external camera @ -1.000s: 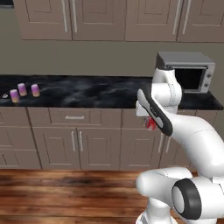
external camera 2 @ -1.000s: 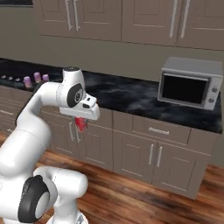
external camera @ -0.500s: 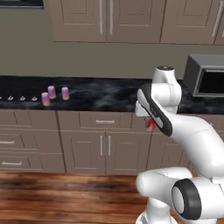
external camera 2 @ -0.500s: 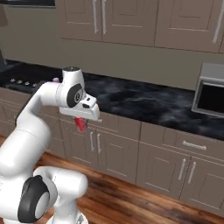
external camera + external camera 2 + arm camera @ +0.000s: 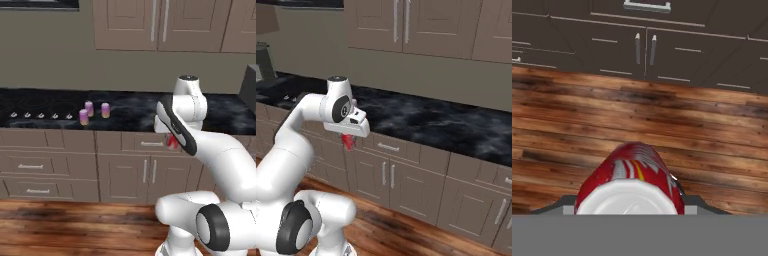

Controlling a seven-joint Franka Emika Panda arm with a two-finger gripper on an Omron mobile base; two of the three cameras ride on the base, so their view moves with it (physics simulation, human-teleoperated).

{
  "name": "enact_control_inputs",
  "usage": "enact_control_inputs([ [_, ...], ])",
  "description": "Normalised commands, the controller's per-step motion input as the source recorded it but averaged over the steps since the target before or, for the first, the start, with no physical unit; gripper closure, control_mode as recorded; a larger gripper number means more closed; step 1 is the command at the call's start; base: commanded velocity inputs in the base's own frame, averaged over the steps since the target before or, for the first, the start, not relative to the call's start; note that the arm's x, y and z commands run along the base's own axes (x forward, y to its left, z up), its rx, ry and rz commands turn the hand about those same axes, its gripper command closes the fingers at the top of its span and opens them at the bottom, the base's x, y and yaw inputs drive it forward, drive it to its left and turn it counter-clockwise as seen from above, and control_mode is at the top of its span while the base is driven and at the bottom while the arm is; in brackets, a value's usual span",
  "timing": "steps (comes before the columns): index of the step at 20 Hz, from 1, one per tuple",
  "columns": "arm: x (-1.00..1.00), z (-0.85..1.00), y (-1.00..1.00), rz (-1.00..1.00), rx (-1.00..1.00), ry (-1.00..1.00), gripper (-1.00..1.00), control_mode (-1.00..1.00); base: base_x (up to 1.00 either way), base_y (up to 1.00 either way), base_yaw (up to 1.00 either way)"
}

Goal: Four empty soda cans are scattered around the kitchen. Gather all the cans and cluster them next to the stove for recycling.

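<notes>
The fingers (image 5: 632,200) are pinching the red soda can (image 5: 632,172), which is hanging below the hand out in front of the lower cabinets, above the wooden floor (image 5: 567,125) rather than over the desk (image 5: 130,112). In the left base view the red soda can (image 5: 172,142) is peeking out beneath the wrist, and the same red shape (image 5: 348,142) is showing under the hand in the right base view. In the hand view its silver top is facing the camera, so its long axis is running along the line of the fingers and pointing down toward the floor. Three purple cans (image 5: 94,112) are standing upright in a tight group on the dark desk, just beside the right end of the stove (image 5: 35,107), whose row of small silver knobs is lining the front edge. That group is lying to the robot's left of the held can, and higher than it, well apart across the cabinet fronts. The coming move seems to be turning on that offset: the can would need lifting above the desk edge and carrying leftward to join the cluster. Three of four cans look already placed, so the task appears nearly finished.
</notes>
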Motion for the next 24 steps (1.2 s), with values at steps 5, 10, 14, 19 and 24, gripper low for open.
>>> enact_control_inputs([
  [5, 0.0, 0.0, 0.0, 0.0, 0.0, 0.0, 1.0, 1.0, 0.53, 0.48, 0.01],
  [10, 0.0, 0.0, 0.0, 0.0, 0.0, 0.0, 1.0, 1.0, 0.47, 0.43, 0.0],
  [14, 0.0, 0.0, 0.0, 0.0, 0.0, 0.0, 1.0, 1.0, 0.48, 0.4, 0.0],
  [19, 0.0, 0.0, 0.0, 0.0, 0.0, 0.0, 1.0, 1.0, 0.46, 0.36, 0.0],
  [24, 0.0, 0.0, 0.0, 0.0, 0.0, 0.0, 1.0, 1.0, 0.48, 0.33, 0.0],
])
